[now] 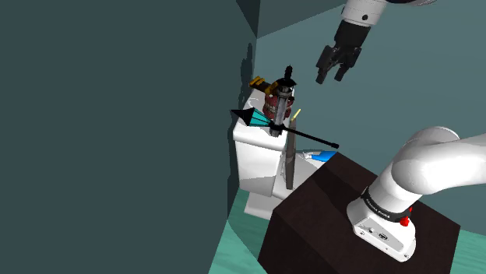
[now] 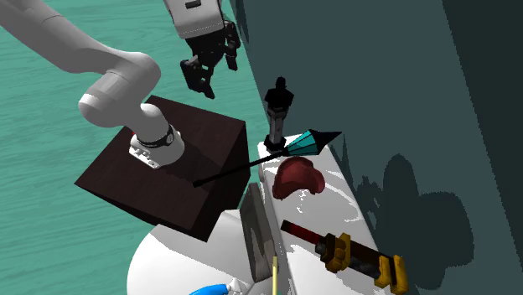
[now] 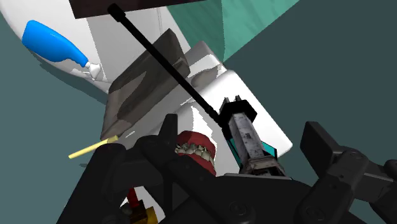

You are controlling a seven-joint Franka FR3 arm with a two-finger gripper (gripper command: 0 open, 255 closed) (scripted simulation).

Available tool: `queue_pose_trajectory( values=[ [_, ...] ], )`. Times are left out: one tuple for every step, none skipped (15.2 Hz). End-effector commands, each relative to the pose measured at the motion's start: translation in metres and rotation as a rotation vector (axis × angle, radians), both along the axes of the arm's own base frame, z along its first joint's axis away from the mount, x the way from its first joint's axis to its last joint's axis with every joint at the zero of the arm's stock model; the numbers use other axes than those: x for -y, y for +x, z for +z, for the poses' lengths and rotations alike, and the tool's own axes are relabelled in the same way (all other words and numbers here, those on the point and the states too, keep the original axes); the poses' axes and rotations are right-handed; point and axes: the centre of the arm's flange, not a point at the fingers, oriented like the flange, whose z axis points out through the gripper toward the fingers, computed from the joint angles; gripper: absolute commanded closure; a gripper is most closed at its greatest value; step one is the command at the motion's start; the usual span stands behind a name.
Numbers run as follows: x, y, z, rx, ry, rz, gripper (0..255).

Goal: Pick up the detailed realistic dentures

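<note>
On top of the white toilet tank (image 2: 344, 197) I see the red dentures (image 2: 297, 178), lying between a black-shafted spear (image 2: 251, 163) and a yellow-and-black tool (image 2: 352, 251). My gripper (image 2: 201, 84) hangs well above them, nearer the stand (image 2: 168, 168), fingers spread apart, holding nothing.

Rendered crisp and sharp-edged throughout. Dimly and flatly lit on the teal wall (image 1: 117, 117) far from the pincer (image 1: 331, 78), brighter behind it. Shadowed in hard dark shapes on that wall below the pincer; faintly glossed across the white tank (image 2: 344, 197) beneath.
</note>
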Motion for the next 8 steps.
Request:
queue_pose_trajectory(
  values=[
    [0.000, 0.000, 0.000, 0.000, 0.000, 0.000, 0],
    [0.004, 0.011, -0.006, -0.001, 0.009, -0.003, 0],
    [0.009, 0.023, -0.012, -0.001, 0.017, -0.005, 0],
    [0.013, 0.034, -0.018, -0.002, 0.026, -0.008, 0],
    [0.018, 0.046, -0.025, -0.003, 0.034, -0.011, 0],
    [0.022, 0.057, -0.031, -0.004, 0.043, -0.014, 0],
    [0.026, 0.068, -0.037, -0.004, 0.051, -0.016, 0],
    [0.031, 0.080, -0.044, -0.005, 0.060, -0.019, 0]
  ],
)
